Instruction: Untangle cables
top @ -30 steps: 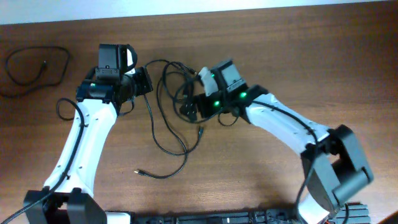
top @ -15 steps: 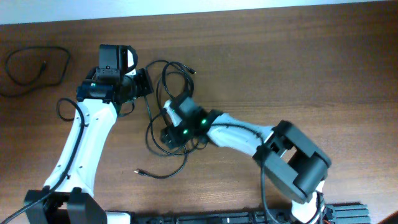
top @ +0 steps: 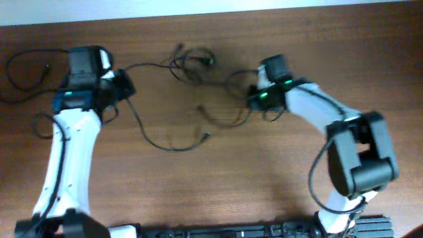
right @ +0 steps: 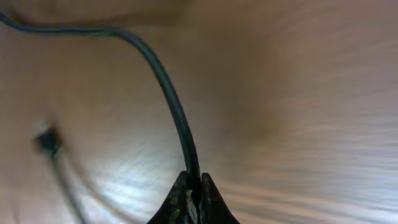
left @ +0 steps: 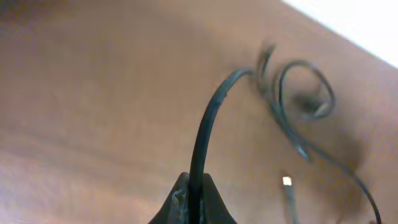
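Pinching one cord apiece, the left gripper (left: 194, 198) and right gripper (right: 193, 191) sit clamped shut, well apart, with the cables (left: 209, 121) strung between them over the table (top: 264, 172). A small knot (top: 189, 61) is left at mid-span, so untangling looks only partly done.

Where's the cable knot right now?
Overhead view, top centre: the cable knot lies between the left gripper, shut on one strand, and the right gripper, shut on another strand.
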You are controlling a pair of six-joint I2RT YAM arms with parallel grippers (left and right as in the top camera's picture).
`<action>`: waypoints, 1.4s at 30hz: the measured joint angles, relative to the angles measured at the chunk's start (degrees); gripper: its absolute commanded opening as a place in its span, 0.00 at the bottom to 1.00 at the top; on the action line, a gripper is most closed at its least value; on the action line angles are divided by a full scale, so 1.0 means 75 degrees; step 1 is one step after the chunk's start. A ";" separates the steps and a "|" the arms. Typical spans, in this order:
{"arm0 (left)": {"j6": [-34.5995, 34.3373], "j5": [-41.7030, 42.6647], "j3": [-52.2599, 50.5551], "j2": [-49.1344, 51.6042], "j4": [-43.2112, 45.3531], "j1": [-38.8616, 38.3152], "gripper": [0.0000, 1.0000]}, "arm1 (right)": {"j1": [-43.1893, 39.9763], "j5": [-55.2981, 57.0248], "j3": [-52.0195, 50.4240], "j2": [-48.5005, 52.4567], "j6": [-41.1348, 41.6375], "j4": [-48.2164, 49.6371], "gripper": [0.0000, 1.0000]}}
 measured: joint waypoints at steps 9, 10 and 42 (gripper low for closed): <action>-0.0003 0.0268 0.0705 -0.2407 0.2940 0.0536 0.00 | -0.4001 0.0070 -0.0009 -0.0041 0.0146 -0.0769 0.04; -0.0003 0.0268 0.0702 -0.2384 0.2929 0.0536 0.00 | -0.4028 0.0099 -0.0012 -0.0041 0.0137 -0.0953 0.08; 0.0831 -0.2448 0.0714 0.4062 0.5575 0.0530 0.05 | -0.0058 0.1655 0.0973 -0.1856 -0.0321 -0.2949 0.84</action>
